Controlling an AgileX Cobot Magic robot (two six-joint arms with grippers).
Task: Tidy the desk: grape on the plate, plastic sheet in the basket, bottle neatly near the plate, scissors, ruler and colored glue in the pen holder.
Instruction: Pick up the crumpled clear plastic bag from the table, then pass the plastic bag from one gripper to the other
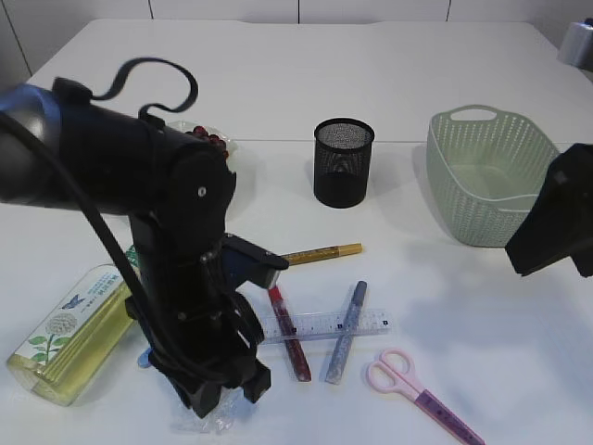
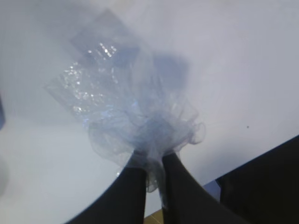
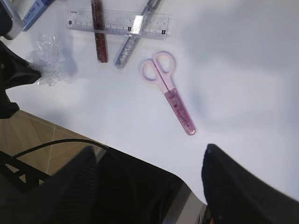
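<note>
This looks like an office desk or a lab test bench; a plain white table (image 1: 445,65) carries stationery: a black mesh pen holder (image 1: 344,162), a clear ruler (image 1: 324,325), pink scissors (image 1: 422,391), glitter glue tubes (image 1: 345,332); a green basket (image 1: 486,176) stands nearby.

white table (image 1: 445,56) spreads wide under everything, a grey cylindrical object (image 1: 576,42) sits at its far right corner, and tan floor (image 3: 32,135) shows past the near edge.
</note>
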